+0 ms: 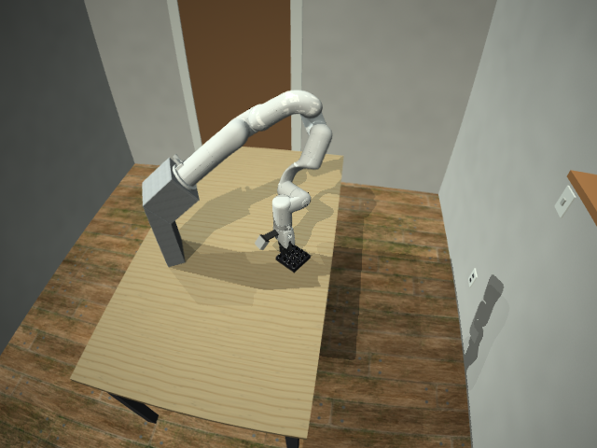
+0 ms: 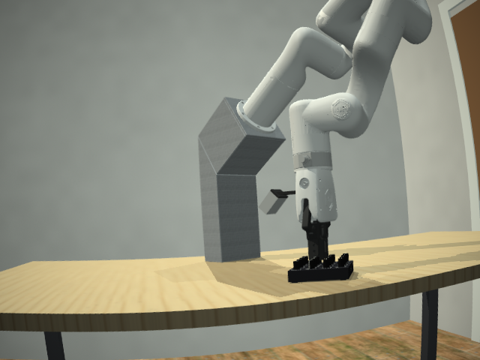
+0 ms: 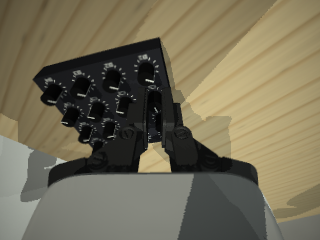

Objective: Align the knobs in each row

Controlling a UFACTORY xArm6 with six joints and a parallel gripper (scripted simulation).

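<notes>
"Where is the box?" asks the first.

"The knob box (image 1: pixel 292 269) (image 2: pixel 319 275) (image 3: pixel 100 57) stands upright on the table (image 1: pixel 207 337) (image 2: pixel 116 288) (image 3: pixel 235 65), well apart from the grey post (image 1: pixel 168 241) (image 2: pixel 238 217) that carries the arm (image 1: pixel 289 104) (image 2: pixel 329 112)," says the second.

"And the gripper (image 1: pixel 286 249) (image 2: pixel 317 256) (image 3: pixel 154 101)?"

"It points down from above, its tips down among the knobs. The fingers are drawn close together, with a black knob (image 3: pixel 154 96) pinched between them, in the line of knobs along one side of the box. Its name cannot be read there."

"What of the others?"

"Four knobs in the row farthest from the gripper's body show white lines in the wrist view. Nearer ones are partly hidden by the fingers, so their marks cannot be told."

"And the grey block?"

"It sits out to one side of the gripper on a black bracket, above the table and apart from the box."
</notes>
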